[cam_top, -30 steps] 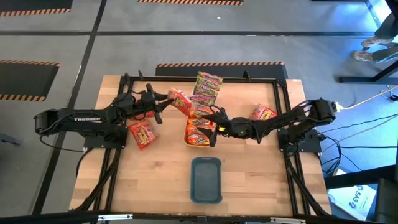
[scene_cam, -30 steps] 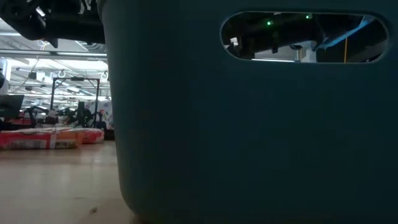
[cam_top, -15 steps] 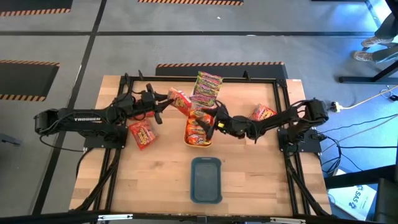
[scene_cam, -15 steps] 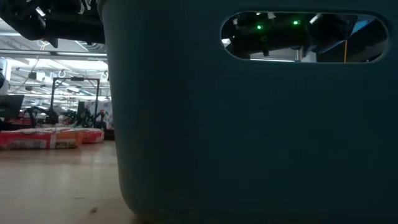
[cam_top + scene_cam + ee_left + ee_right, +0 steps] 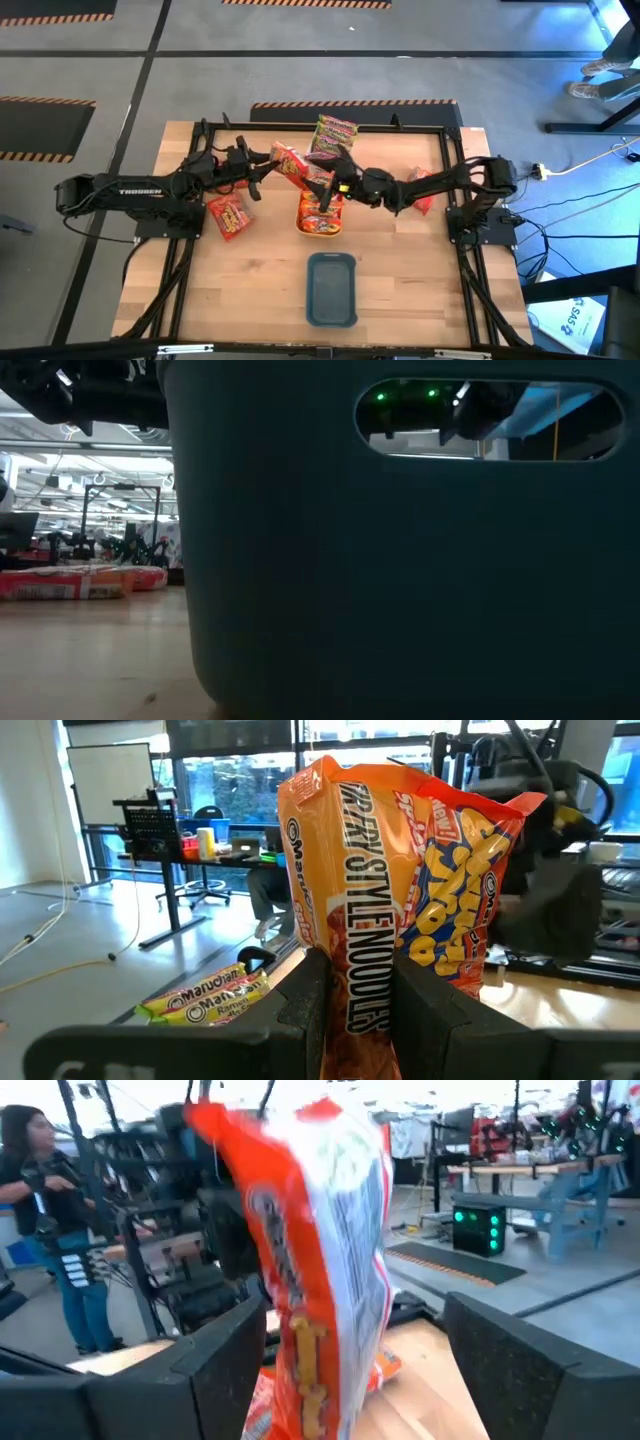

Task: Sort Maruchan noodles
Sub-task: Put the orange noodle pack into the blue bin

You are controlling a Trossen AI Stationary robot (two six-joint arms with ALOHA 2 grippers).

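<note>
Left gripper [image 5: 350,1010]: it is squeezed tight on an orange noodle pack [image 5: 340,900] and holds it up on its edge above the counter [image 5: 400,290], near the back middle.
Right gripper [image 5: 333,190]: its two fingers [image 5: 500,1370] stand wide apart. The held orange pack sits in the gap between them. I cannot tell if they touch it.
Orange tray [image 5: 318,222]: it sits in the middle of the counter, right under the right gripper, with noodle packs [image 5: 320,208] piled in it.
Green-pink packs [image 5: 334,135]: they lean in a stack at the back edge, just behind the two grippers.
Red pack [image 5: 229,215]: it lies flat by the left arm, away from the trays.
Another red pack [image 5: 423,188]: it lies under the right arm, partly hidden.
Teal tray [image 5: 331,288]: it sits at the front, well apart from the packs.
</note>
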